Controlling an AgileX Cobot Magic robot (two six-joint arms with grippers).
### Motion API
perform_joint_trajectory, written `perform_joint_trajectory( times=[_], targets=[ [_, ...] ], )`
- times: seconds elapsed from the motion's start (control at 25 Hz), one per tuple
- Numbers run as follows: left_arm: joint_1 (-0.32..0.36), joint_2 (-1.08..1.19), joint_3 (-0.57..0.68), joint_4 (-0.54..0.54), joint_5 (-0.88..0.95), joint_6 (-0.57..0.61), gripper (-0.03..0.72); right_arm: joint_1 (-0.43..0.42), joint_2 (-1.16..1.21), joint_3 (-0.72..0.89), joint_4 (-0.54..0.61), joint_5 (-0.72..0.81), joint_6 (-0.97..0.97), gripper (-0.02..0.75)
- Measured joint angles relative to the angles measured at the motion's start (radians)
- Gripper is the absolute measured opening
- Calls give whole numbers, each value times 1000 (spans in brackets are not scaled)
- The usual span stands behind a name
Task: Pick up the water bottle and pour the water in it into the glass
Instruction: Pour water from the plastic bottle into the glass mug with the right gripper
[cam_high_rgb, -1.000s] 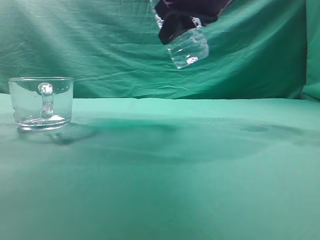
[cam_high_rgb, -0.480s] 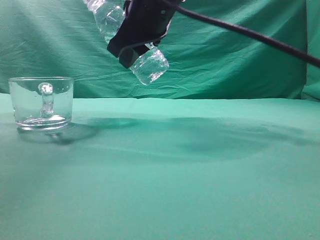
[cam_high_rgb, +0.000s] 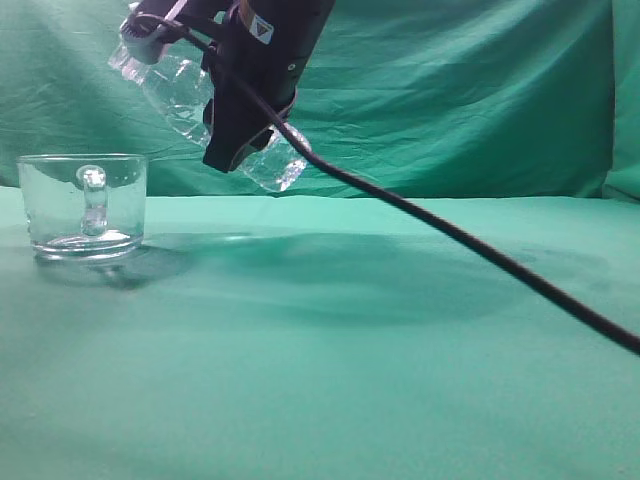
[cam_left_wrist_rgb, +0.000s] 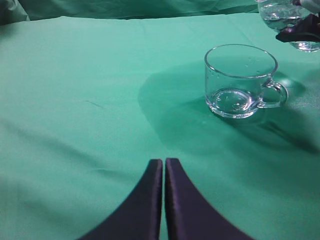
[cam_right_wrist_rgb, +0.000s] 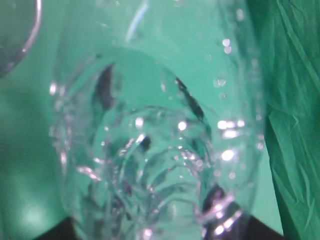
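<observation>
Bottle (cam_high_rgb: 190, 110) first: your right gripper (cam_high_rgb: 235, 120) has it clamped around the lower body and holds it in the air, tilted well over, base down to the right and neck up to the left. It hangs above the green surface (cam_high_rgb: 330, 380), higher than the glass (cam_high_rgb: 83, 205) and just to the right of it. The neck end reaches over the glass's right side in the exterior view, but you cannot tell from there whether the mouth is truly above the rim.

Your right wrist view is filled by the bottle's ribbed clear wall (cam_right_wrist_rgb: 160, 150), with droplets and glints across it. The right fingers show only as dark corners at the bottom edge, closed against the plastic. You cannot make out a clear water line in any view.

The glass stands upright on the surface, handle (cam_high_rgb: 93, 200) facing the exterior camera. From the left wrist view you see the same glass (cam_left_wrist_rgb: 241, 82) with its handle pointing right, and only a glint at the base inside; whether any water lies in it you cannot tell.

Your left gripper (cam_left_wrist_rgb: 164, 167) hovers low over bare cloth, well short of the glass, its two dark fingers (cam_left_wrist_rgb: 150, 200) pressed together and holding nothing. A black cable (cam_high_rgb: 480, 255) runs from the right gripper down to the lower right.
</observation>
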Motion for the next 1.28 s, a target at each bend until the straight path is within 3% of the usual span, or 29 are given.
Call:
perform_joint_trajectory(
  times=[0.84, 1.28],
  targets=[
    [0, 0, 0, 0, 0, 0, 0, 49, 2, -2, -404, 142, -5, 293],
    [2, 0, 0, 0, 0, 0, 0, 49, 2, -2, -545, 170, -5, 293]
  ],
)
